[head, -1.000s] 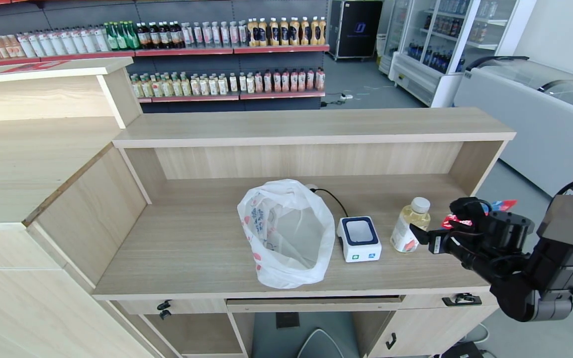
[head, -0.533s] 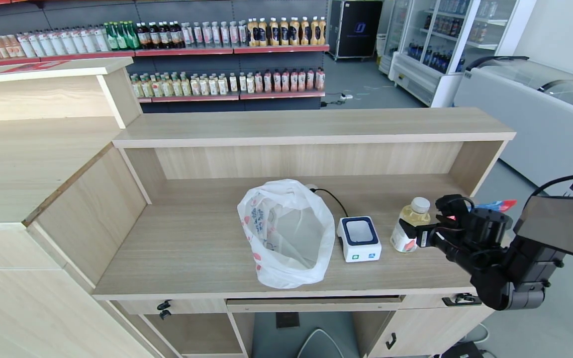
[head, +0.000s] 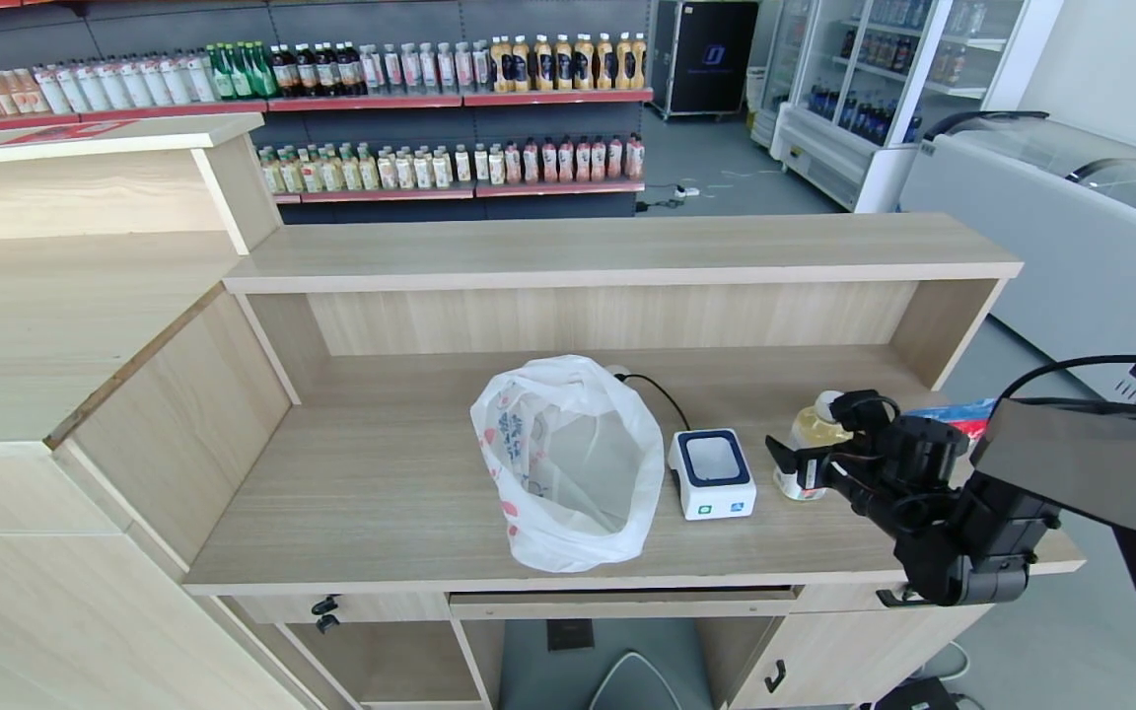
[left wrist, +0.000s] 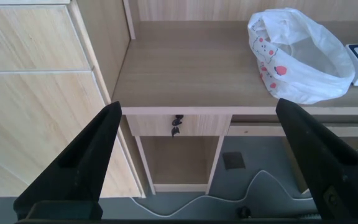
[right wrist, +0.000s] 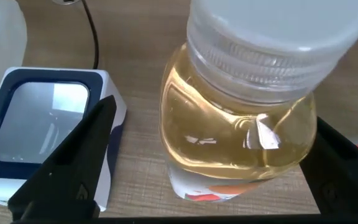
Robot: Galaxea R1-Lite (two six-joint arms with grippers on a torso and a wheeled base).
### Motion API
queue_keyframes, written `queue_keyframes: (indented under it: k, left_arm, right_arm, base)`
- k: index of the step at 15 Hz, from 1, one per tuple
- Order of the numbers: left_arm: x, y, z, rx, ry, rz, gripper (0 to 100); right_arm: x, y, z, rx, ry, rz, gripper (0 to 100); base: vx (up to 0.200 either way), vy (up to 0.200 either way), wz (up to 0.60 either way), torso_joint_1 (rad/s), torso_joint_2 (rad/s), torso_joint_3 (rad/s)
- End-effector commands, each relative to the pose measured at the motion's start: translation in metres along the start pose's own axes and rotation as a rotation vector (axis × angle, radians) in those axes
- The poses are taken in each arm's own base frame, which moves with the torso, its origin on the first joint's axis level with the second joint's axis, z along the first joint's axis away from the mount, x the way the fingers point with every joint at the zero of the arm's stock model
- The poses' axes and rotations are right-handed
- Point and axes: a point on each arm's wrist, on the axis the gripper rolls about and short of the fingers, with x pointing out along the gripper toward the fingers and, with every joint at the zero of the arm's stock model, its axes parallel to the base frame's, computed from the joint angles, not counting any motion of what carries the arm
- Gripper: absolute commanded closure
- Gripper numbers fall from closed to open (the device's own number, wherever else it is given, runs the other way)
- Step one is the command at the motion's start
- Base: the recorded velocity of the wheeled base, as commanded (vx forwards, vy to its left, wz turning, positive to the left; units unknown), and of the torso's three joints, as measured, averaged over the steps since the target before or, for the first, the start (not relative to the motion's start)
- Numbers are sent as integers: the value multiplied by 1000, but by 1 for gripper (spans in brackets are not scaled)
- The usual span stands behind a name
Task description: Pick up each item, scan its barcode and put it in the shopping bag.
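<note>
— How many things sit around the scanner [head: 712, 471]?

— You have one scanner, with one black cable [head: 649, 387] running off behind it. On its left you have one white shopping bag [head: 529, 444]. On its right you have one bottle [head: 807, 434] of yellow liquid, and farther right one red-and-blue packet [head: 958, 419], partly hidden.

— And the stock behind?

— Well behind the scanner you can count two shelf rows [head: 450, 99] of drinks. The bottles on them are too small and too many for you to count.
</note>
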Motion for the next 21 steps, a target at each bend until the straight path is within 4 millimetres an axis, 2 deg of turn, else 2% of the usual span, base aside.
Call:
queue_keyframes:
  k: [1,12,16,17,21]
  left_arm:
    - [0,0,0,1,-1,1,0]
    - [0,0,0,1,-1,1,0]
    - [0,0,0,1,-1,1,0]
    - [0,0,0,1,-1,1,0]
    - [0,0,0,1,-1,1,0]
  right_arm:
    - [7,1,-6,-2,-3,3,0]
    - [37,8,-27,-3,-19,26,0]
    - [43,8,-21,1,-58,67,0]
    - [44,8,-20,-1,-69,93,100]
    - [44,8,-18,-11,-71,105,100]
  base:
    - [0,0,0,0,0,0]
    - [0,0,0,0,0,0]
    - [0,0,0,0,0,0]
    - [0,0,0,0,0,0]
    - [0,0,0,0,0,0]
